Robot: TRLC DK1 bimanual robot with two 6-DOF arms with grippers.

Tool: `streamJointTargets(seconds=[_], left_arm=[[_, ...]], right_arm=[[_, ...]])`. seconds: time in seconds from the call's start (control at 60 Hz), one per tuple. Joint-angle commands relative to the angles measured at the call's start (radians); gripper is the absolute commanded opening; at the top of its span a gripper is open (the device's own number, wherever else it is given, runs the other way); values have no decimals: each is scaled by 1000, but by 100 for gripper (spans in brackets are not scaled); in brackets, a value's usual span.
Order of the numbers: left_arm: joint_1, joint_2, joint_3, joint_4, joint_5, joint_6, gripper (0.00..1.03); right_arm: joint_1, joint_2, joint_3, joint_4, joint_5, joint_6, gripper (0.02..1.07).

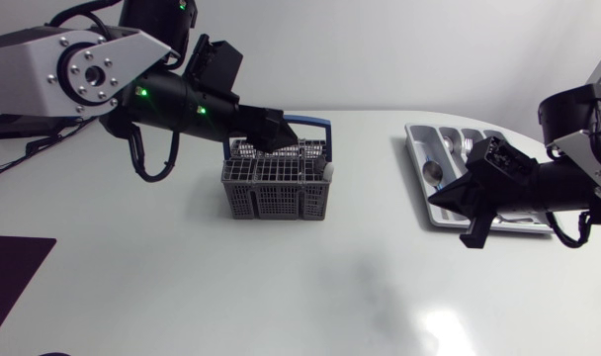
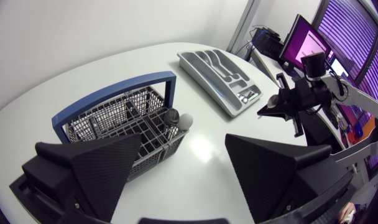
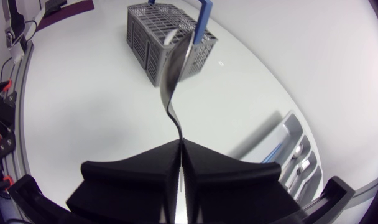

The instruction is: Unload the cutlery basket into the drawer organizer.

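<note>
Head view: your left gripper (image 1: 274,133) hangs over the far side of the grey cutlery basket (image 1: 277,188), which stands near the middle of the white tabletop's (image 1: 182,287) far edge. The silver drawer organizer (image 1: 411,148) lies by the right edge. Your right gripper (image 1: 444,198) sits over the organizer's near left corner.

Left wrist view: the left gripper's 2 fingers stand wide apart and hold nothing. The basket is below and ahead of them, its blue handle (image 2: 114,91) upright. 2 rounded utensil ends (image 2: 186,119), 1 dark and 1 pale, stick up from the basket's corner nearest the organizer.

Right wrist view: the right gripper's fingers are clamped together on the handle of a metal spoon (image 3: 172,74), whose bowl points ahead toward the basket. The organizer lies beside the gripper.
</note>
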Motion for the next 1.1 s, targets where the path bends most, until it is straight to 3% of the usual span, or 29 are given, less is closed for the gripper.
streamJointTargets(seconds=[0.0, 0.283, 0.517, 0.7, 0.9, 1.083], left_arm=[[-8, 25, -26, 10, -11, 32, 95], [-39, 30, -48, 11, -63, 58, 95], [-85, 30, -75, 19, -143, 84, 95], [-96, 27, -87, 28, -179, 93, 96], [-91, 24, -98, 36, -184, 94, 96], [-87, 15, -109, 36, -186, 101, 97]], right_arm=[[-79, 66, 22, -28, -2, -123, 7], [-312, 282, 132, -31, 17, -364, 7], [-400, 454, 236, 19, 110, -509, 7], [-409, 570, 253, 186, 267, -601, 7], [-414, 623, 241, 305, 354, -671, 9], [-414, 652, 198, 433, 437, -713, 19]])
